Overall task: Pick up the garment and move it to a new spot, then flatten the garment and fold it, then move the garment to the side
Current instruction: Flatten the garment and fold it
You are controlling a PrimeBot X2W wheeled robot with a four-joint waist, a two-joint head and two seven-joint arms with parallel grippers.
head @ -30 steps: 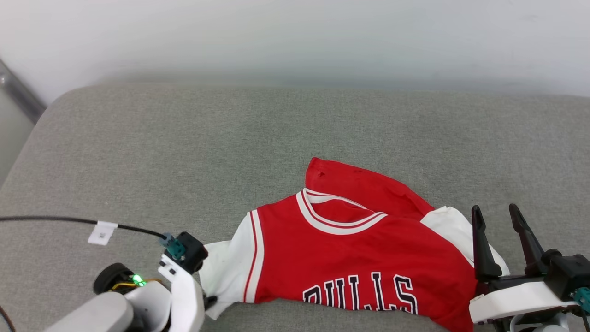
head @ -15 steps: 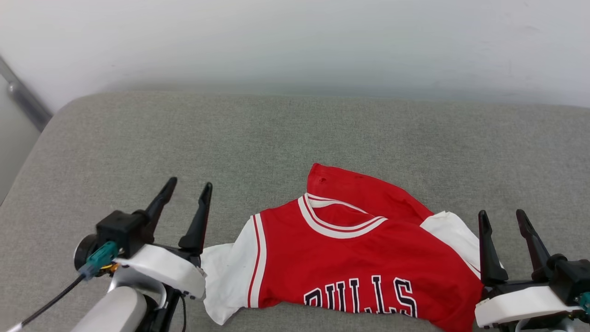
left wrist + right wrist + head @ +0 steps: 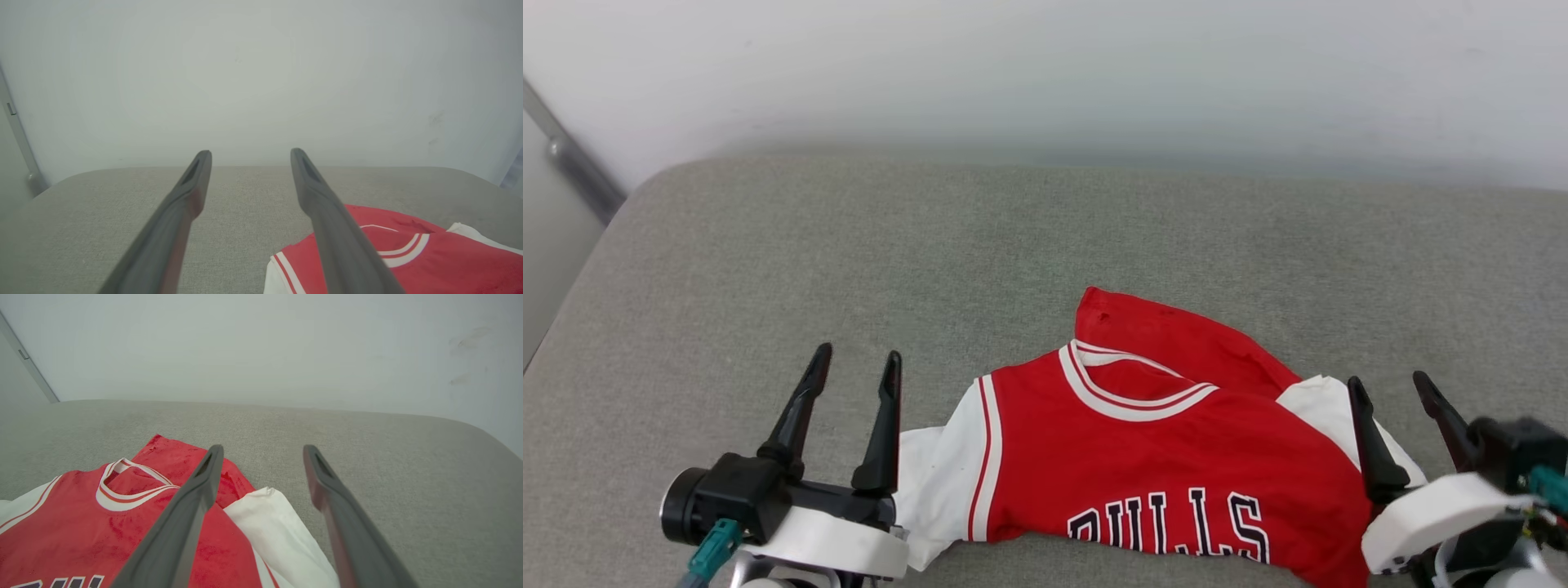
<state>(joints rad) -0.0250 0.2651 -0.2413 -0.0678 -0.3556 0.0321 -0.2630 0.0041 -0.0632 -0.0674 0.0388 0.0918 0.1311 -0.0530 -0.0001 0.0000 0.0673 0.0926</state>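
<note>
Head view has the left claw point(image 3: 858, 351) spread wide and empty, just beside one side of the red Bulls jersey point(image 3: 1160, 457). The right claw point(image 3: 1387, 378) is likewise released at the other side. The jersey lies rumpled near the front edge of the grey cushion point(image 3: 1013, 245), its lower part seemingly folded underneath. Flattening looks unfinished; folding and setting aside remain.
</note>
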